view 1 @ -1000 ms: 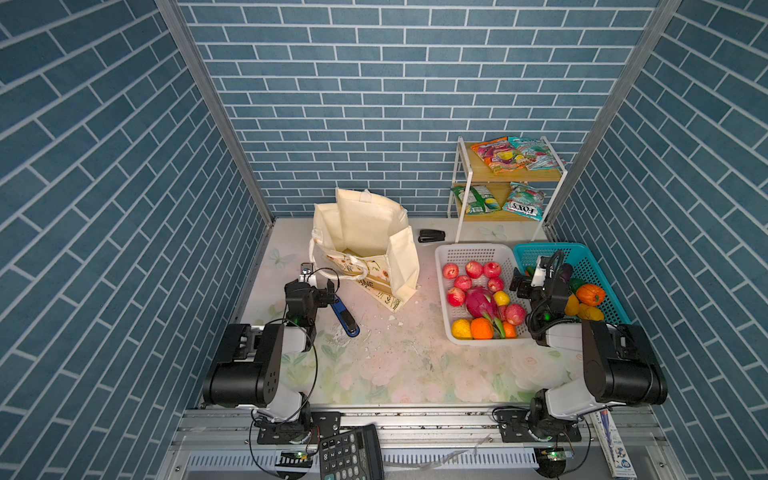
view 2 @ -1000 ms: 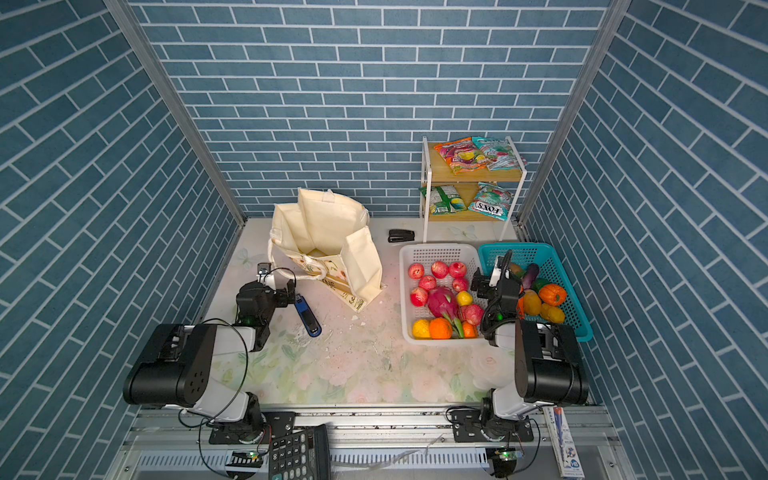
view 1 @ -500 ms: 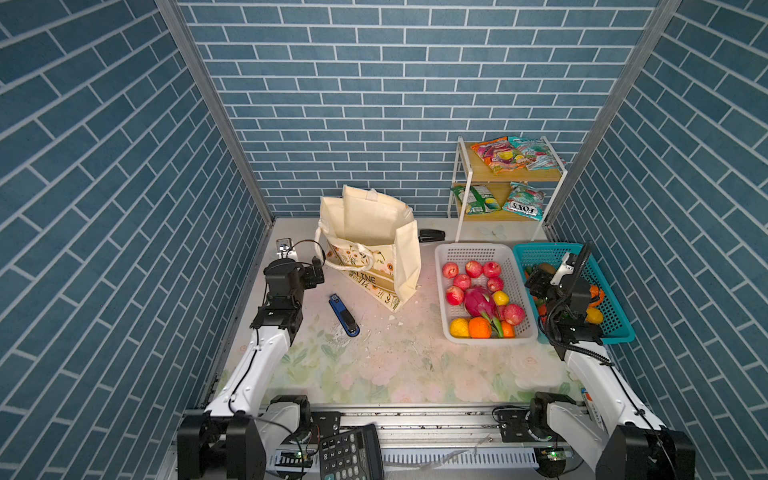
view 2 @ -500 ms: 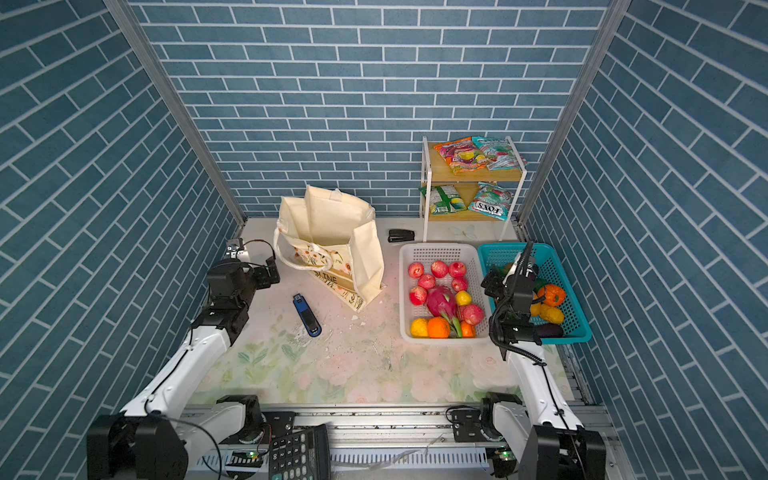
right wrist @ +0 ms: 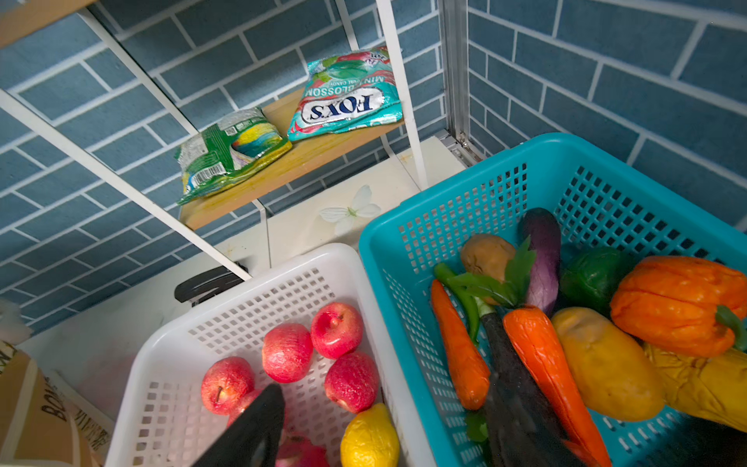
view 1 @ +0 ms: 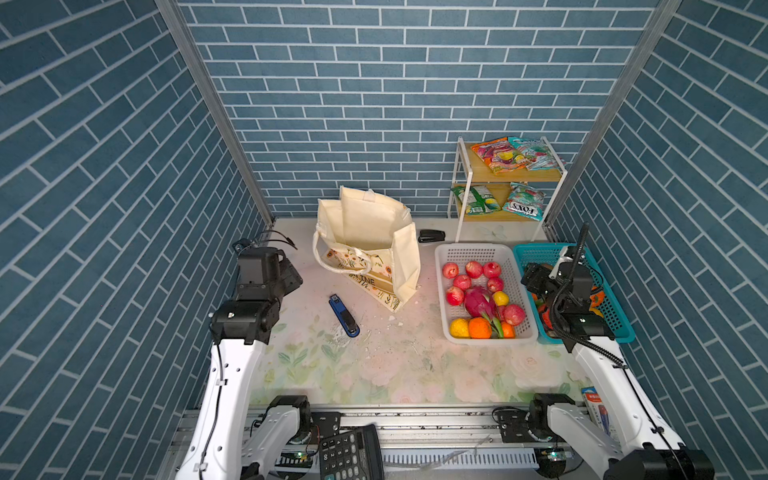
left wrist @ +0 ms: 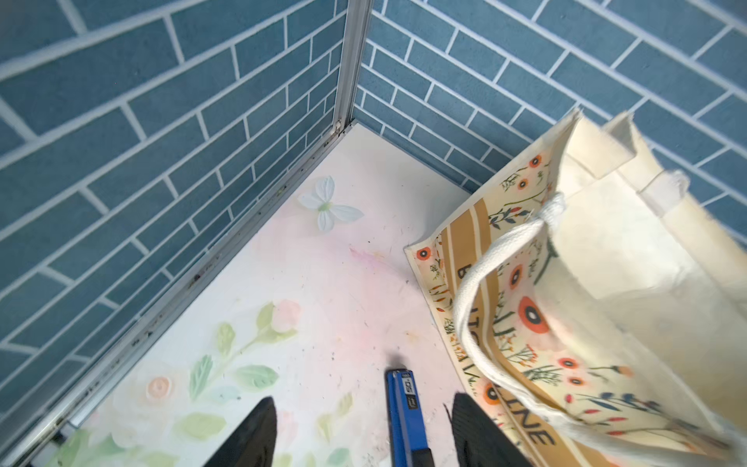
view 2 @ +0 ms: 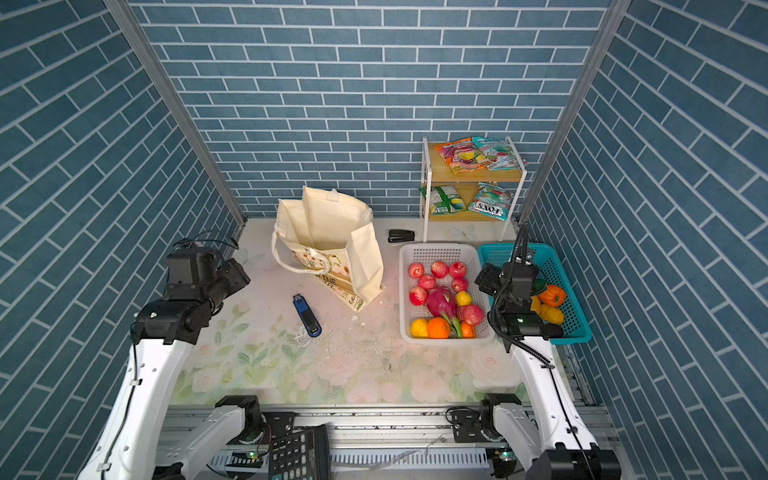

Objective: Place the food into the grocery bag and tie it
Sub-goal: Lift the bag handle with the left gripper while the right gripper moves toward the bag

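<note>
- Progress: nothing is packed yet. The grocery bag [view 1: 368, 245] stands upright at the back of the table, left of centre, with its mouth open. As much of its inside as both top views show is bare cream cloth.
- The food lies well apart from the bag. The dragon fruit [view 1: 478, 301] and the orange fruits [view 1: 479, 327] sit in the white basket [view 1: 469, 248] among red apples. The orange-pink snack packet [view 1: 496, 154] and the teal snack packet [view 1: 534, 153] lie on the top board of the shelf [view 1: 460, 183].
- Left to do, as I judge it: every item must be carried over, then the handles tied.
- Left gripper [left wrist: 361, 438]: fingers spread and empty, hovering high over the table's left edge, left of a blue stapler [left wrist: 406, 420].
- Right gripper [right wrist: 384, 396]: fingers spread and empty, straddling the shared edge of the white basket and the teal basket [right wrist: 404, 246].
- Left wrist view: the bag's tan lettered band and a white strap handle [left wrist: 477, 283] hanging in a loop down its printed side.
- Right wrist view only: the vegetables in the teal basket, which the arm largely hides in both top views, and the lower shelf's two packets seen close. It misses most of the top board.
- Top views only: both arms together.
</note>
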`<state>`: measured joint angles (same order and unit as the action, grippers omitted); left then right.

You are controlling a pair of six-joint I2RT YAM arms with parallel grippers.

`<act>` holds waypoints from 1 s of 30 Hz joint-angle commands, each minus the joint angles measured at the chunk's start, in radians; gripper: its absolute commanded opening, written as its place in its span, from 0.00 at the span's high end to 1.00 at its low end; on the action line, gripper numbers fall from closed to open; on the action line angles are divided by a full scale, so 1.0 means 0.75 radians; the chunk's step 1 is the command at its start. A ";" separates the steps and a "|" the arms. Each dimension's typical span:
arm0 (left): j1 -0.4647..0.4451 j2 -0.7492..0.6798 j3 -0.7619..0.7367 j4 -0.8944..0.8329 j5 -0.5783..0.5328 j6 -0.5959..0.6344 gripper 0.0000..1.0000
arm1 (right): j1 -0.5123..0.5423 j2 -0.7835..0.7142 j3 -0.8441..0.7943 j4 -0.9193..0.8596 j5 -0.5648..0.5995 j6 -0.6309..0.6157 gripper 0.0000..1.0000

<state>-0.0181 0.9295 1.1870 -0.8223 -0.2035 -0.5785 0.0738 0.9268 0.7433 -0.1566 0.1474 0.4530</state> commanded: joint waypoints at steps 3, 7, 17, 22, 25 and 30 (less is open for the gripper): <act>-0.004 0.008 0.150 -0.318 0.162 -0.490 0.36 | 0.073 0.051 0.107 -0.110 -0.035 0.165 0.22; -0.058 0.081 0.237 -0.322 0.177 -0.724 0.39 | 0.146 0.113 0.163 -0.118 -0.109 0.231 0.23; -0.240 0.414 0.329 -0.041 0.200 -1.170 0.26 | 0.387 0.252 0.360 -0.213 -0.076 0.260 0.23; -0.248 0.632 0.442 0.050 0.284 -1.189 0.20 | 0.469 0.312 0.444 -0.281 -0.033 0.214 0.23; -0.248 0.735 0.499 0.066 0.316 -1.185 0.20 | 0.510 0.322 0.460 -0.298 0.022 0.216 0.23; -0.239 0.848 0.529 0.029 0.398 -1.166 0.24 | 0.566 0.331 0.500 -0.344 0.117 0.214 0.23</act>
<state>-0.1974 1.5379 1.5600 -0.7811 0.0486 -1.4570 0.4805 1.1698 1.0790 -0.3691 0.1600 0.6128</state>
